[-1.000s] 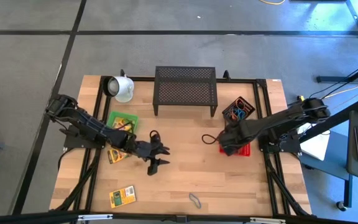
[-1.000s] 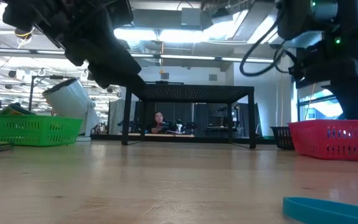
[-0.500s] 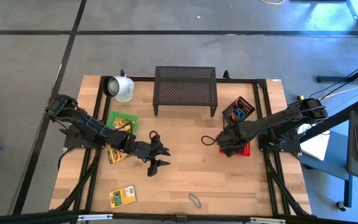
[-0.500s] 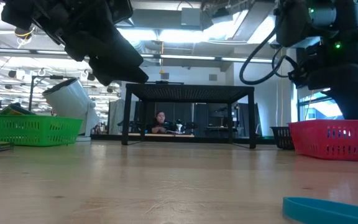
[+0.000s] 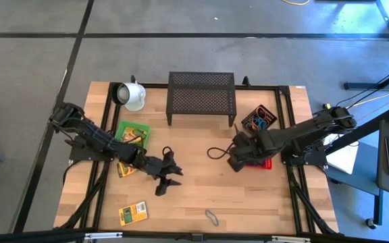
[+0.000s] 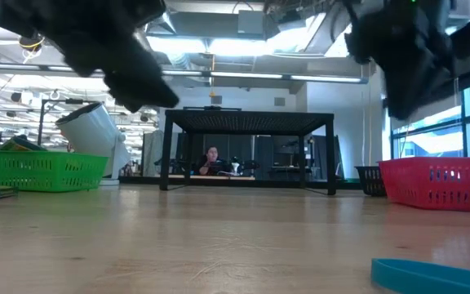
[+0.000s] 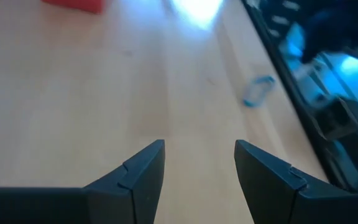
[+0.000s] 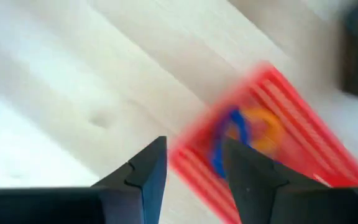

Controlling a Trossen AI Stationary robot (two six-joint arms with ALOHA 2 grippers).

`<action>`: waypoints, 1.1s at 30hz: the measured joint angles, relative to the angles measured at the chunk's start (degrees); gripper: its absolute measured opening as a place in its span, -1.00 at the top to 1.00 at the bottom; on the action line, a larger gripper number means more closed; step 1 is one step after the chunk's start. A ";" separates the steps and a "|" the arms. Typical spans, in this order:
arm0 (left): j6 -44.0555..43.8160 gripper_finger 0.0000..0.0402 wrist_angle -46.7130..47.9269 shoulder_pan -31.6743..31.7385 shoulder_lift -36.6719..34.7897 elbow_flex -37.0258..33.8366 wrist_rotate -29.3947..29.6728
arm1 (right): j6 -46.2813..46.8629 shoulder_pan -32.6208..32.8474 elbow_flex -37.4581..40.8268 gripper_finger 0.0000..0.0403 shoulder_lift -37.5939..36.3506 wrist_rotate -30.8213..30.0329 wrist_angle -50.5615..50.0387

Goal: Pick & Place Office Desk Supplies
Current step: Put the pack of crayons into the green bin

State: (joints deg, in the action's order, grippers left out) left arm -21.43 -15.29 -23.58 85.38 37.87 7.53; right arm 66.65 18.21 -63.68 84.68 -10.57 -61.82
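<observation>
The rubber band (image 5: 211, 217) lies loose on the wood near the table's front edge, well apart from both arms, with a crayon box (image 5: 133, 213) off to its left. The left gripper (image 5: 169, 181) hangs above bare table with its fingers spread and nothing between them; a band that thin and flat could easily slip under the tips. The right gripper (image 5: 234, 162), fingers parted and empty, is lifted well above the red basket's rim and would pass over it if it swings.
</observation>
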 joint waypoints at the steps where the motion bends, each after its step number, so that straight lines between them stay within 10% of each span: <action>1: 0.02 0.06 0.47 -0.51 0.00 0.00 -1.28 | 0.00 1.08 -0.68 0.24 0.00 -1.57 2.41; 10: -9.88 0.06 11.10 -9.91 0.00 0.00 -12.34 | -9.40 11.30 -1.22 0.26 1.23 -7.64 30.88; 23: -60.42 0.21 18.96 -25.26 0.00 -0.02 -29.35 | -15.04 15.37 -1.21 0.26 8.57 -9.54 37.39; 33: -89.63 0.27 22.75 -33.40 0.00 -0.02 -19.81 | -15.82 15.33 -1.21 0.26 13.42 -7.31 37.26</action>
State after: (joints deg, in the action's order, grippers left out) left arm -111.06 7.47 -56.98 85.38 37.85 -12.28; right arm 50.83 33.54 -64.88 98.11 -17.88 -24.56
